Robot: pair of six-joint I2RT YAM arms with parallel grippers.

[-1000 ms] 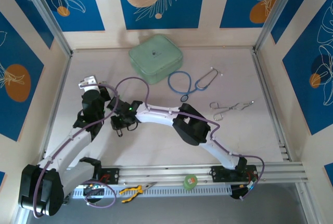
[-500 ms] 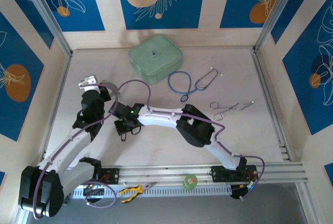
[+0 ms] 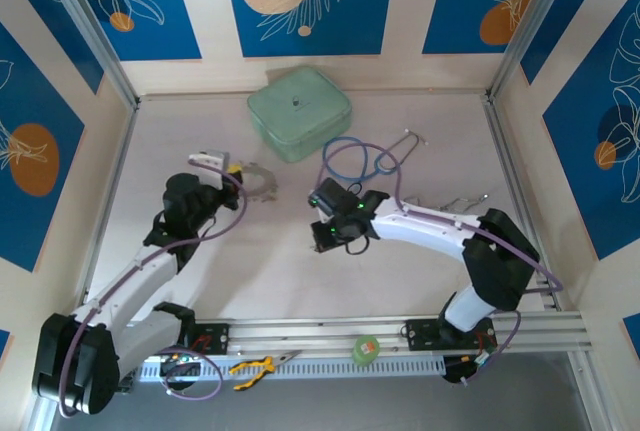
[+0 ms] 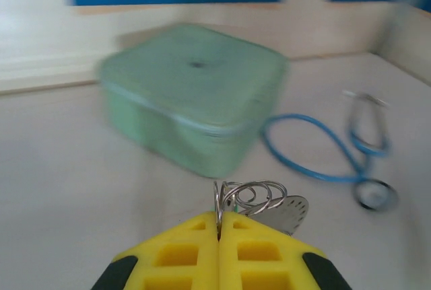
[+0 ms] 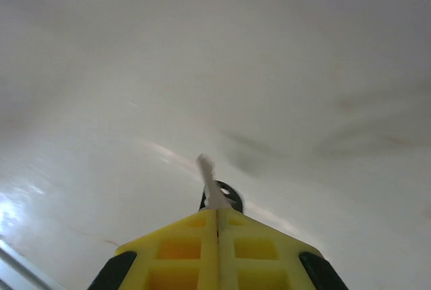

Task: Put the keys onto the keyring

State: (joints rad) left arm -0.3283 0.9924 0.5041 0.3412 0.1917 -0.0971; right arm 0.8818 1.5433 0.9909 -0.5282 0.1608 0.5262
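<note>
My left gripper (image 4: 219,221) is shut on the keyring (image 4: 253,196), whose silver coils stick out past the yellow fingertips, with a flat perforated metal piece (image 4: 294,212) hanging beside them. In the top view the left gripper (image 3: 236,169) holds the keyring (image 3: 260,179) above the table, left of centre. My right gripper (image 5: 217,213) is shut on a key (image 5: 210,181) with a pale blade and a black head; the table below it is blurred. From above, the right gripper (image 3: 323,238) is at mid-table, well apart from the left one.
A green case (image 3: 299,111) sits at the back, close ahead of the left gripper, with a blue stethoscope (image 3: 361,160) to its right. Metal forceps (image 3: 452,203) lie at the right. Yellow-handled pliers (image 3: 254,366) and a green tape roll (image 3: 366,349) rest on the front rail.
The right arm swung right, away from the left gripper, and its jaws shut on the key. The left gripper moved right with the keyring.
</note>
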